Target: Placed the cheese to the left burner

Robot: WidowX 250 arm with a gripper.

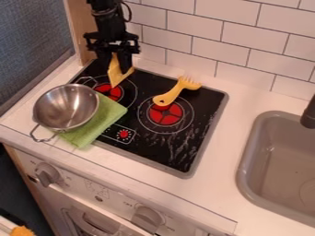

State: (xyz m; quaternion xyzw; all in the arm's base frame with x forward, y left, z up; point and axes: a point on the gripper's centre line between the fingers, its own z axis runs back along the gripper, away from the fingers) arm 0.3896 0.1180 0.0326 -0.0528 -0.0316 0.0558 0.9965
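Gripper: the black gripper hung down over the back left of the stove, its fingers closed around the cheese.
Cheese: the yellow wedge sat between the fingers, one corner pointing down over the back edge of the left burner (whether it touched the stove, I could not tell).
Left burner: its red centre showed just below the cheese and beside the metal bowl.
Right burner: its red centre lay nearer the front of the black stove top.
Yellow fork: it lay aslant, tines toward the tiled wall, its rounded handle end reaching over the right burner.
Metal bowl: the shiny bowl, with two wire handles, stood partly on the green cloth, at the stove's left side.
Green cloth: it spread out from under the bowl across the stove's edge.
Sink: the grey basin was set into the white counter, right of the stove, with a dark faucet at its far side.
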